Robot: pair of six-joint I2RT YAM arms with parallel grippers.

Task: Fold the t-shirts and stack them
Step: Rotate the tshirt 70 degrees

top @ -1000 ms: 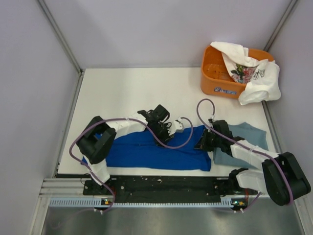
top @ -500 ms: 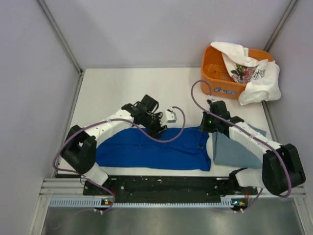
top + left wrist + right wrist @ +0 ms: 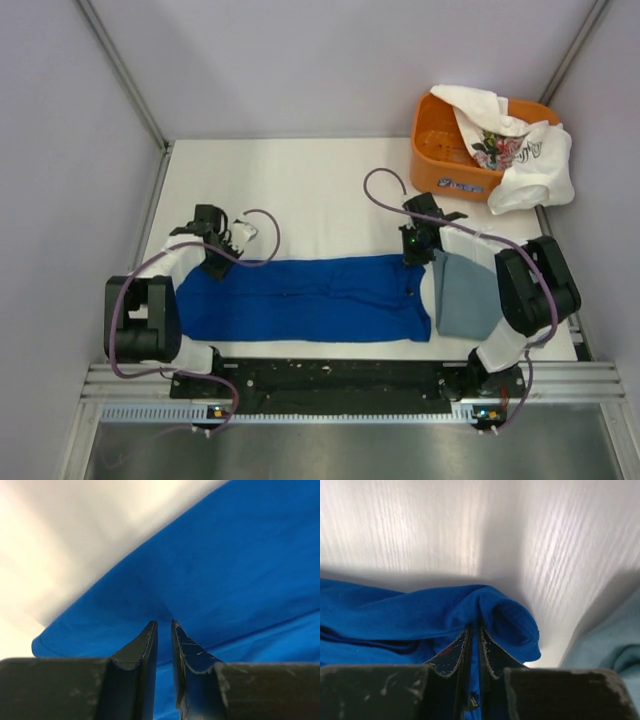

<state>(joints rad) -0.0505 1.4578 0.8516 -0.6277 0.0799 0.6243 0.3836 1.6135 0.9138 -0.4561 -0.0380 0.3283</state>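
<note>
The royal-blue t-shirt point(image 3: 310, 298) lies stretched wide across the near part of the table, folded into a long band. My left gripper point(image 3: 213, 258) is slightly open over its far left edge point(image 3: 150, 595). My right gripper point(image 3: 417, 250) is shut on its far right edge, which bunches over the fingertips point(image 3: 485, 605). The grey-blue t-shirt point(image 3: 467, 292) lies folded at the right, under my right arm, and shows in the right wrist view point(image 3: 612, 645). The white floral t-shirt point(image 3: 520, 150) hangs over the orange basket point(image 3: 440, 155).
The orange basket stands at the back right corner. White walls close in the table on three sides. The white tabletop point(image 3: 310, 190) shows between the blue shirt and the back wall.
Both grippers have moved apart and away from me, the left far to the left, moving empty over the blue shirt, which already lay in a wide band.
</note>
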